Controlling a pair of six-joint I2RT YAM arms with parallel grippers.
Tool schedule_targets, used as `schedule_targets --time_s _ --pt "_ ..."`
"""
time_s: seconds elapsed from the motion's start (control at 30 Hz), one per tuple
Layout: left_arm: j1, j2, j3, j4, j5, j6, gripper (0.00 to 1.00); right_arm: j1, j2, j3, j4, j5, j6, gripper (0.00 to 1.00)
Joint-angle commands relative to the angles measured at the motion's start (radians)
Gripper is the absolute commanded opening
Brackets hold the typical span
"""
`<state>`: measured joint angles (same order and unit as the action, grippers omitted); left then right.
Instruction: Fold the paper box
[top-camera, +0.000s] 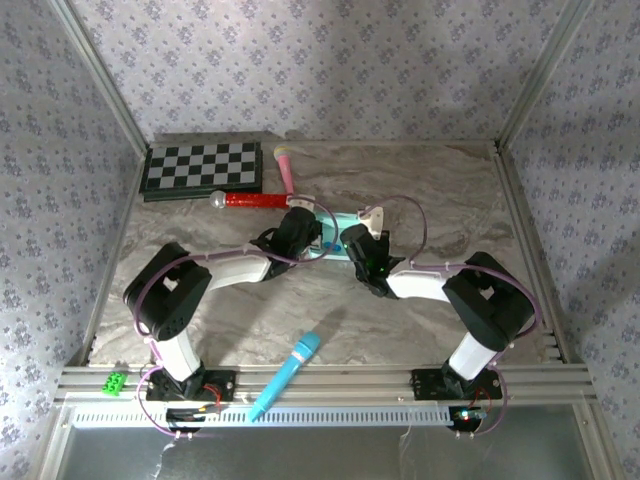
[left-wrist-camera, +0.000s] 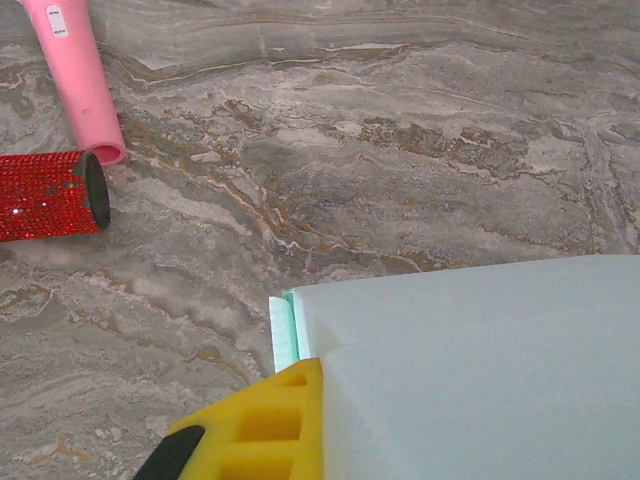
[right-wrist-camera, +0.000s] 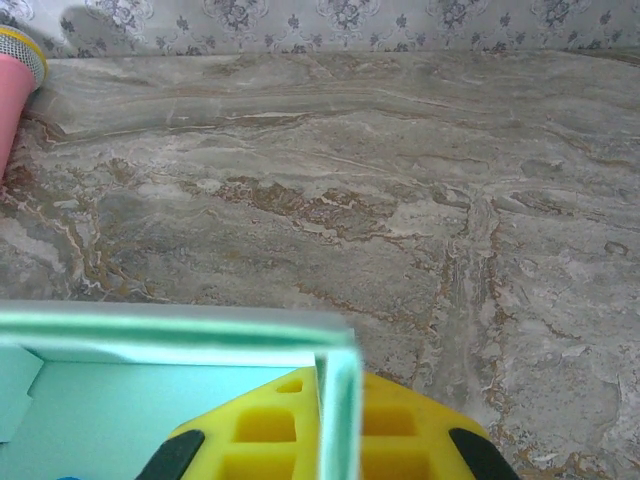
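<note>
Near edge of the table (top-camera: 400, 330): blue microphone (top-camera: 290, 372) lying at an angle between the two arm bases, and a small green block (top-camera: 115, 381) on the rail at left. Mid-table: both arms reach inward and meet over the paper box (right-wrist-camera: 150, 410), which sits roughly centre, slightly toward the far side. Right gripper (top-camera: 347, 250): jaws clamped on an upright side wall of the box. Its wrist view shows the thin mint wall standing between the two yellow fingers (right-wrist-camera: 265, 430), one inside the open box and one outside. Left gripper (top-camera: 312, 243): jaws closed. Its wrist view shows one yellow finger (left-wrist-camera: 265, 425) pressed at the left edge of a broad pale panel of the box, which covers the lower right (the second finger is hidden behind the card, so the grip on that panel is read from the one side). Beyond the box: red glitter microphone (left-wrist-camera: 50, 195) lying crosswise, with the butt end of the pink microphone (left-wrist-camera: 80, 80) just beside its black end. Far left corner: chessboard (top-camera: 200, 168), flat.
</note>
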<state>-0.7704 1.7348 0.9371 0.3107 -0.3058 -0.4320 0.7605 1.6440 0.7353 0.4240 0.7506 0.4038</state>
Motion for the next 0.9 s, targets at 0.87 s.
schedule_targets --time_s 0.87 --pt "-0.083 -0.027 -0.134 0.043 0.015 -0.019 0.09 0.081 0.006 -0.086 -0.052 0.074 0.03 0.11"
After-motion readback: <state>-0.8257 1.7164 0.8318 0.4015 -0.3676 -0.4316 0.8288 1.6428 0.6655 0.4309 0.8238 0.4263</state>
